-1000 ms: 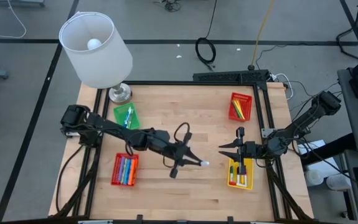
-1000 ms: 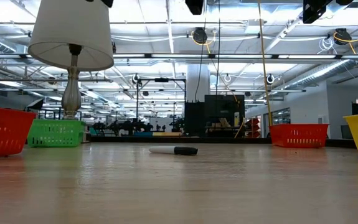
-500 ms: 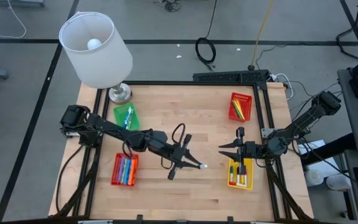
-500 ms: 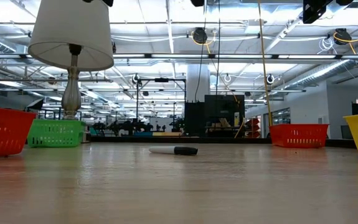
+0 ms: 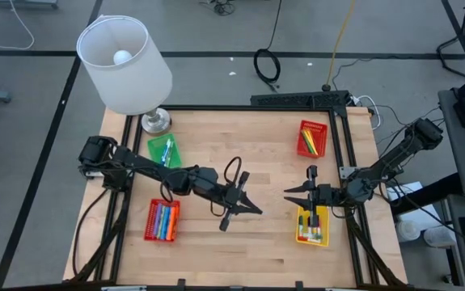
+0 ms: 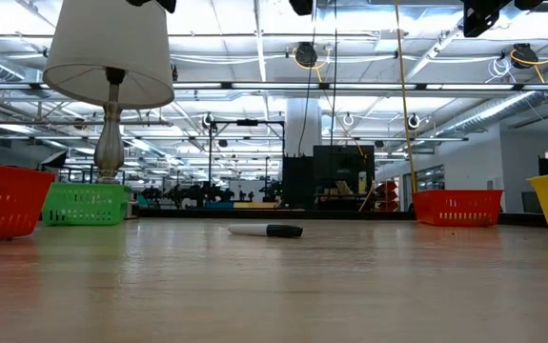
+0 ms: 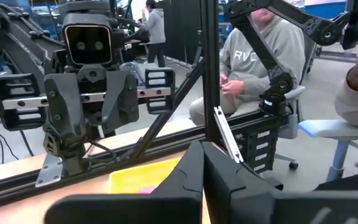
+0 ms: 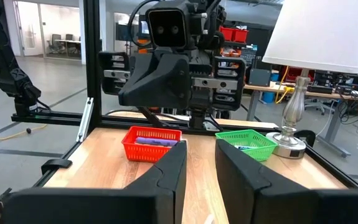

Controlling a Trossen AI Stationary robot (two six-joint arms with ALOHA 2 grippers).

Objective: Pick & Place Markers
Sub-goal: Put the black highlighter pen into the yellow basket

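- Step in hand, as judged: fetching the loose marker (image 6: 266,230), which lies flat on the bare wood mid-table, dark cap at one end and white barrel at the other, well apart from every basket.
- Left gripper (image 5: 255,210) poised over the middle of the table, fingers (image 7: 188,177) pressed together with nothing between them; not on the marker, since the low view shows it lying alone with no finger touching.
- Needs the fingers parted first, before any descent; closed as they are, would only shove the pen along the wood.
- Best taken across the barrel near its middle, fingers set either side of it, then squeezed and lifted straight up; a round pen is likely to roll if nudged from one side.
- From above, marker hidden beneath the left gripper, so alignment cannot be checked there.
- Right gripper (image 5: 290,194) waiting to the right, beside the yellow basket (image 5: 323,237), fingers a little apart and empty.
- Compared with a second ago: small white tip seen just past the left fingertips no longer showing from above; left fingers closed fully; left gripper shifted only slightly.
- Marker unmoved in the low view; right arm unchanged.
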